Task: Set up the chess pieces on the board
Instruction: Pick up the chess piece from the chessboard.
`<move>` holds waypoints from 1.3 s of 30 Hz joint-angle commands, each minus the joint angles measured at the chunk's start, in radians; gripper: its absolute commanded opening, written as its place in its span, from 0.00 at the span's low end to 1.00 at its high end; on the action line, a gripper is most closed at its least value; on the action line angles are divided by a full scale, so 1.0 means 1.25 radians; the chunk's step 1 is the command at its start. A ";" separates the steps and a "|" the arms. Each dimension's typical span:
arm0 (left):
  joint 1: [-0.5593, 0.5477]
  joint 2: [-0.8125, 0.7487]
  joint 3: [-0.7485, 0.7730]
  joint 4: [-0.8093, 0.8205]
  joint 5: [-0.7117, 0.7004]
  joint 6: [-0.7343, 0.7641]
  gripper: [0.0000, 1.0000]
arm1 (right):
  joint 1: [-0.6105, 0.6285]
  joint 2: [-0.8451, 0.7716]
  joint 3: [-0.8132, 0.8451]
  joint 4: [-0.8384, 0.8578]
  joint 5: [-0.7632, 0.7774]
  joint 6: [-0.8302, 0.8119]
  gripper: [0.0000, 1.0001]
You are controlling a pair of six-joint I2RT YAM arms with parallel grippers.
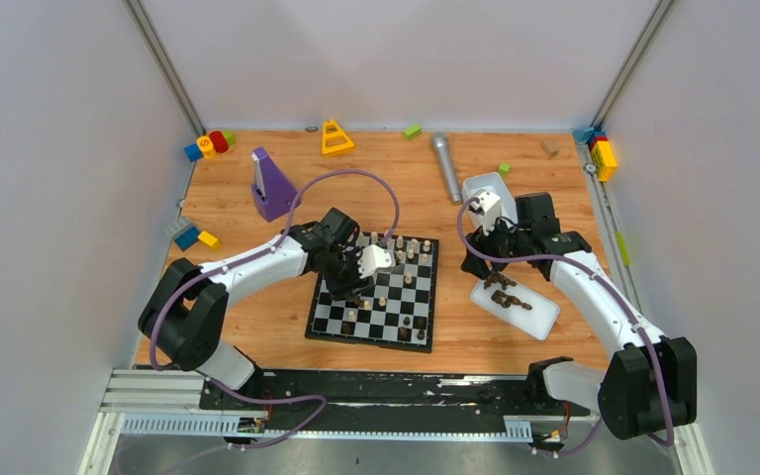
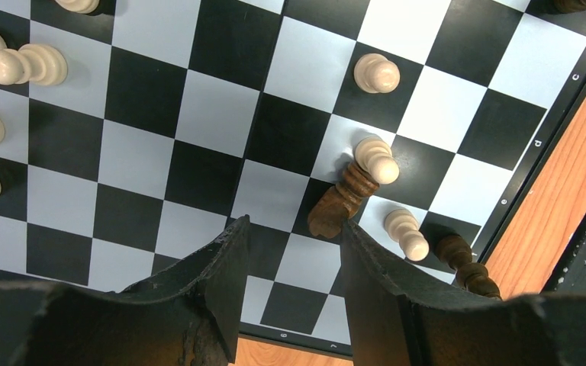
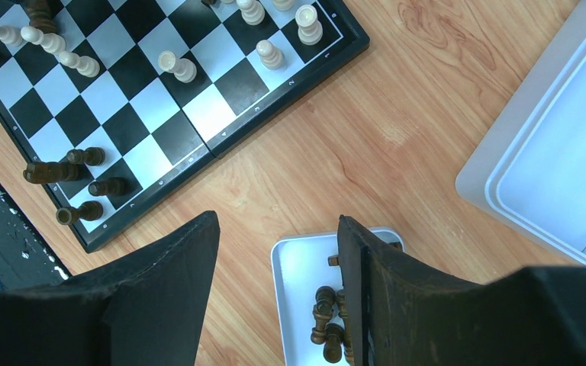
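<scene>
**Wood bench, half-set board, both claws spread**

Top view: on the wooden bench [image 1: 257, 327] the board [image 1: 329, 322] lies just ahead of the arm bases. Cream pieces [image 1: 413, 245] stand along its far rows and a few dark pieces [image 1: 414, 327] sit by its near edge. The left claw [image 1: 351, 287] hangs over the board's left side. The right claw [image 1: 495, 269] hangs over the near tray [image 1: 544, 319], right of the board, where the heaped dark pieces [image 1: 510, 297] lie. A far tray [image 1: 485, 184] sits behind the right wrist. Toy blocks [image 1: 604, 156] are scattered at the far corners.

Left wrist view: the left claw [image 2: 294, 225] is spread, with bare squares of the board [image 2: 145, 91] and the head end of a tilted dark piece showing in the gap. The piece [image 2: 342, 200] lies just beyond the right fingertip and leans against a cream pawn [image 2: 375, 160]. Whether the finger touches it cannot be told. A cream pawn [image 2: 406, 234] and an edge dark piece [image 2: 465, 263] stand beside the board's rim.

Right wrist view: the right claw [image 3: 278, 221] is spread and pinches nothing. Below it is the near tray [image 3: 297, 267] with the heaped dark pieces [image 3: 326, 320], partly hidden by one finger. The board [image 3: 172, 137] lies to the upper left, apart from the tray, with several dark pieces [image 3: 69, 164] standing near its corner. The far tray [image 3: 557, 175] fills the right edge.
</scene>
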 commanded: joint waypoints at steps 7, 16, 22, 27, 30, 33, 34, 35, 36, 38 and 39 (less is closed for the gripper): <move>0.000 0.008 -0.010 0.004 0.034 0.034 0.53 | -0.004 0.003 0.002 0.005 0.000 -0.015 0.60; -0.023 0.032 -0.013 0.023 0.034 0.033 0.52 | -0.004 0.007 0.003 0.004 0.002 -0.015 0.60; -0.029 0.057 -0.010 0.029 0.026 0.029 0.46 | -0.004 0.011 0.003 0.004 0.004 -0.015 0.60; -0.029 0.050 -0.010 0.019 0.011 0.034 0.33 | -0.004 0.014 0.004 0.003 0.003 -0.016 0.60; -0.029 0.041 -0.011 0.011 -0.002 0.036 0.23 | -0.004 0.019 0.005 0.002 0.003 -0.016 0.60; -0.030 0.030 -0.012 0.007 -0.017 0.038 0.18 | -0.004 0.020 0.005 0.001 0.004 -0.016 0.60; -0.029 0.023 -0.013 0.007 -0.024 0.038 0.16 | -0.004 0.021 0.005 0.002 0.003 -0.016 0.60; -0.029 0.019 -0.013 0.008 -0.027 0.038 0.15 | -0.004 0.021 0.005 0.002 0.003 -0.016 0.60; -0.028 0.012 -0.014 0.009 -0.032 0.037 0.14 | -0.004 0.021 0.005 0.001 0.003 -0.016 0.60; -0.023 0.003 -0.015 0.009 -0.040 0.036 0.11 | -0.004 0.022 0.006 0.002 0.002 -0.016 0.60; -0.019 0.000 -0.014 0.008 -0.044 0.036 0.10 | -0.004 0.022 0.006 0.001 0.002 -0.015 0.60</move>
